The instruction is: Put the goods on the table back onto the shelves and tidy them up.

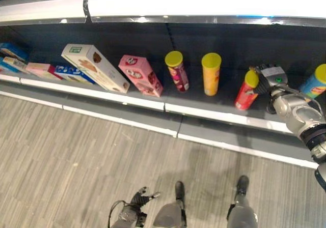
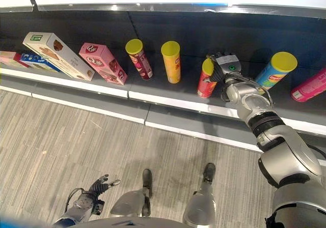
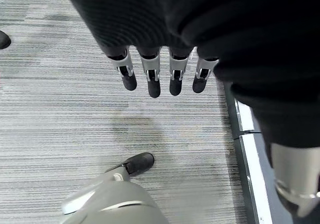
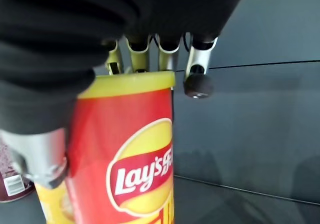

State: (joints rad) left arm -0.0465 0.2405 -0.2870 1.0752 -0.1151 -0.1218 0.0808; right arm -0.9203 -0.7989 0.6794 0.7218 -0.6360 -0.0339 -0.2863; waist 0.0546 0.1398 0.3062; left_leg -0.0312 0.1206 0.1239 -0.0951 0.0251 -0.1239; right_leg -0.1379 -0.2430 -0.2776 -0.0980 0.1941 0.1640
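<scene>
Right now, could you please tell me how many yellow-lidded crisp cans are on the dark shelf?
4: a maroon can, a yellow can beside it, a red can in the right hand, and a blue can beyond. More may be hidden past the view's edges.

on the shelf [image 2: 168, 98] stand five tall crisp cans, all with yellow lids: a maroon can [image 2: 138, 58], an orange-yellow can [image 2: 171, 61], a red can [image 2: 206, 80], a blue can [image 2: 272, 70] and a pink can [image 2: 309, 87] at the far right. there are two big boxes standing upright, one cream box [image 1: 94, 67] and one pink box [image 1: 140, 75]. at the left end lie several small flat packs [image 1: 30, 67], overlapping too much to count surely.
</scene>
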